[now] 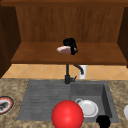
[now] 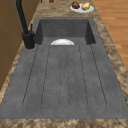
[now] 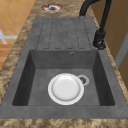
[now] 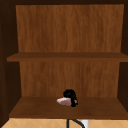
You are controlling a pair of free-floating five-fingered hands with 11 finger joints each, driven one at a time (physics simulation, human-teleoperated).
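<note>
Wooden shelf [image 1: 37, 55]: one pinkish piece of meat [image 1: 63, 49] gripped by curled left hand [image 1: 71, 45], long axis pointed toward 9 o'clock. Right hand [image 1: 103, 121] seen at 5 o'clock, fingers indistinguishable.

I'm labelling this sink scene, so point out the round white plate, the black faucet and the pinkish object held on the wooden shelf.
round white plate [image 3: 65, 88], right side view, centre.
black faucet [image 2: 28, 38], left side view, base.
pinkish object [image 1: 63, 49], front view, middle.
</note>
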